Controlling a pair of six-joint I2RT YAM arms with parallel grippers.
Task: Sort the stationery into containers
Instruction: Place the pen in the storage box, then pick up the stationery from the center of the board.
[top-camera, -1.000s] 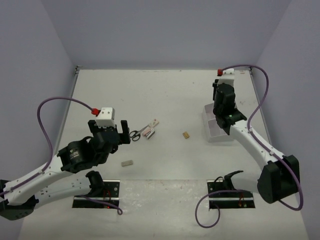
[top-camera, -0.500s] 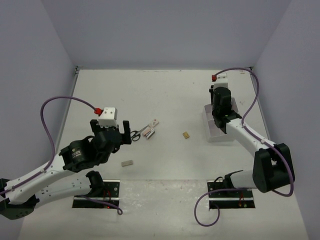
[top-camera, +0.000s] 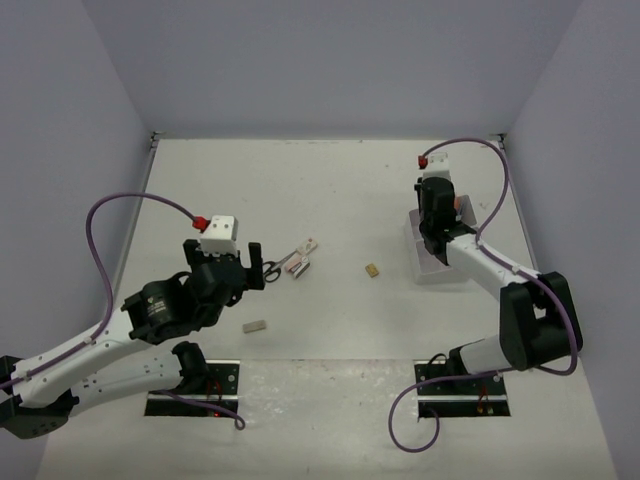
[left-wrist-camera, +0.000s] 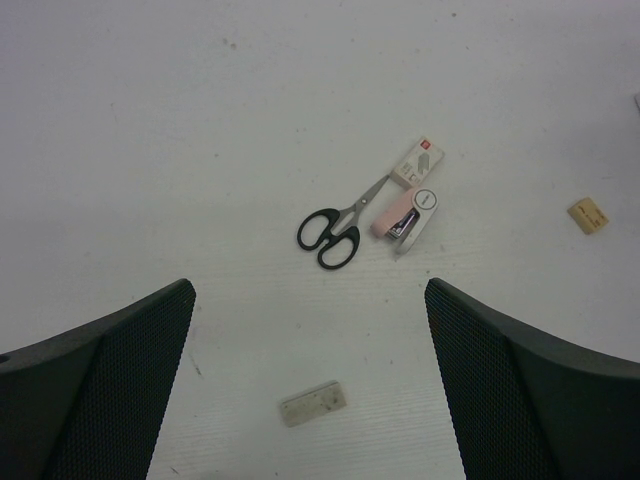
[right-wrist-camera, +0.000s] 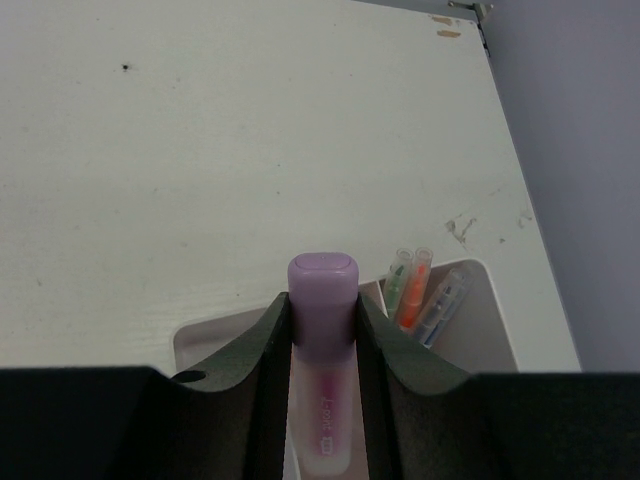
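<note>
Fingers on the right (right-wrist-camera: 400, 375) pinched a purple marker (right-wrist-camera: 322, 300) above the tray (right-wrist-camera: 495, 330) for dropping; left fingers (left-wrist-camera: 100, 385) gaped empty.

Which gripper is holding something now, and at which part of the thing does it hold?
The right gripper holds a purple marker, clamped at its capped end. The left gripper is open and holds nothing.
</note>
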